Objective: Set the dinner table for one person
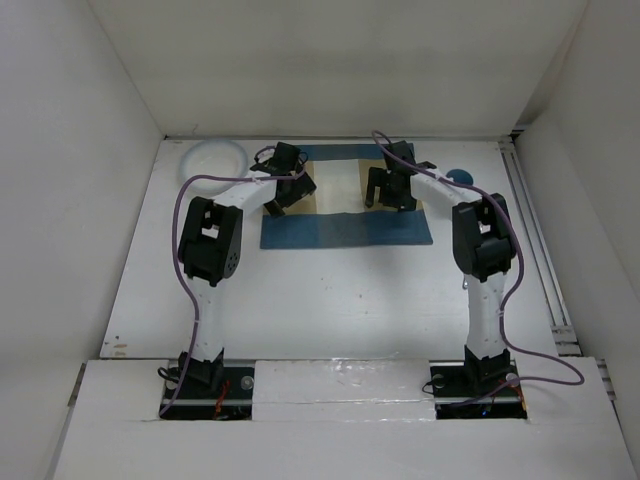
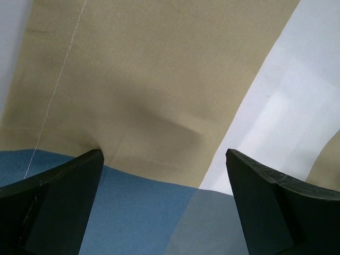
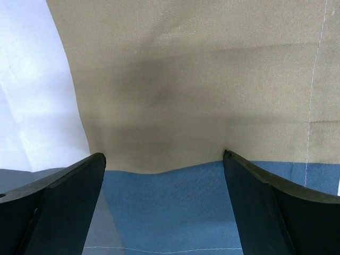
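Wide, plain white dinner table [image 1: 300, 300] beneath everything, extending well past the placemat [image 1: 345, 230] on every side but the far one. Placemat toward the far half of the tabletop, lying flat, blue along its near edge, with tan bands and a white panel between them further back.

Left gripper [image 1: 283, 200] above the left part of the placemat, pointed down at the cloth. In the left wrist view, left gripper [image 2: 164, 154] spread wide, nothing between the two dark fingers [image 2: 64, 202]; underneath, tan cloth [image 2: 133, 79], blue band nearest the camera, white panel to the right. Fingertips close to the fabric; actual contact not determinable.

Right gripper [image 1: 388, 200] above the right part of the placemat, likewise pointed down. In the right wrist view, right gripper [image 3: 164, 155] also spread wide and holding nothing, dark fingers [image 3: 265, 207] either side of the seam between tan cloth [image 3: 186, 64] and blue band. Contact with the fabric again not determinable.

White round plate [image 1: 212, 160] just beyond the placemat's far-left corner, apart from the cloth. Small blue round item [image 1: 462, 177] just off the placemat's right edge, partly hidden by the right arm; identity not determinable.
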`<state>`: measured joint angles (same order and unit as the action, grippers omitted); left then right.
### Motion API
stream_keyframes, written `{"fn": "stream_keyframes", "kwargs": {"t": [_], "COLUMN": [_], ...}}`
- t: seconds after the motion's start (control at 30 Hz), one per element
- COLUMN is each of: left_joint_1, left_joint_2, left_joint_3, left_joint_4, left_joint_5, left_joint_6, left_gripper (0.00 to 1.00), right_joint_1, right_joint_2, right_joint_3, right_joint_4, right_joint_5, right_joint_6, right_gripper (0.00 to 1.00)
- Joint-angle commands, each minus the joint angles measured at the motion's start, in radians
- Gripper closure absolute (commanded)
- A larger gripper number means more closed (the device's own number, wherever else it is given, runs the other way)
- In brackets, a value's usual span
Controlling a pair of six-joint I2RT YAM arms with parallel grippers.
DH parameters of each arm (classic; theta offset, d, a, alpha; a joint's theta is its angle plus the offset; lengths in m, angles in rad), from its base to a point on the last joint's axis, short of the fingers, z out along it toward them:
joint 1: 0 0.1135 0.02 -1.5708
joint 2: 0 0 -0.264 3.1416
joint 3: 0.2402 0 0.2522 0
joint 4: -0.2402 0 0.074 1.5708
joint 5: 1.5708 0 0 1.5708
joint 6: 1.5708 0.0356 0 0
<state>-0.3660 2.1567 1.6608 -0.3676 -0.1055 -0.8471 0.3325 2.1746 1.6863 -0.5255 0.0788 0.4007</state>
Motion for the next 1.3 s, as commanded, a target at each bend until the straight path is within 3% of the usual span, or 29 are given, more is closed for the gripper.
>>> {"fn": "stream_keyframes", "kwargs": {"t": [0.0,0.2,0.37,0.5,0.6,0.63,0.73,0.9,0.97,1.13,1.27], "left_joint_1": [0.007,0.007,0.007,0.007,0.028,0.047,0.177,0.338,0.421,0.532,0.614], "left_joint_2": [-0.064,-0.127,-0.161,-0.225,-0.348,-0.377,-0.452,-0.486,-0.460,-0.385,-0.295], "left_joint_3": [-0.012,-0.009,0.089,0.142,0.094,0.074,0.031,-0.007,-0.019,-0.053,-0.091], "left_joint_4": [-0.039,-0.019,-0.019,-0.082,-0.082,-0.068,-0.021,0.008,0.009,0.012,0.048], "left_joint_5": [-0.005,0.038,0.026,-0.054,-0.154,-0.143,-0.048,0.024,0.059,0.090,0.197], "left_joint_6": [0.005,0.032,0.072,0.082,0.068,0.068,0.056,0.056,0.056,0.056,0.016], "left_gripper": [0.00,0.00,0.00,0.00,0.00,0.00,0.00,0.00,0.00,0.00,0.00], "right_joint_1": [0.017,0.017,0.017,0.058,0.114,0.147,0.169,0.117,0.117,0.140,0.151], "right_joint_2": [-0.036,-0.084,-0.142,-0.334,-0.510,-0.613,-0.747,-0.805,-0.805,-0.844,-0.880], "right_joint_3": [-0.020,0.013,0.047,-0.006,-0.184,-0.270,-0.359,-0.456,-0.470,-0.520,-0.542], "right_joint_4": [-0.030,-0.039,-0.039,0.042,0.188,0.272,0.294,0.334,0.344,0.370,0.406], "right_joint_5": [-0.019,0.013,0.035,0.104,0.159,0.159,0.173,0.018,-0.077,-0.125,-0.293], "right_joint_6": [0.033,0.033,0.033,0.033,-0.023,-0.032,0.002,0.099,0.099,0.070,0.052], "right_gripper": [0.03,0.03,0.03,0.03,0.03,0.00,0.00,0.00,0.00,0.00,0.00]}}
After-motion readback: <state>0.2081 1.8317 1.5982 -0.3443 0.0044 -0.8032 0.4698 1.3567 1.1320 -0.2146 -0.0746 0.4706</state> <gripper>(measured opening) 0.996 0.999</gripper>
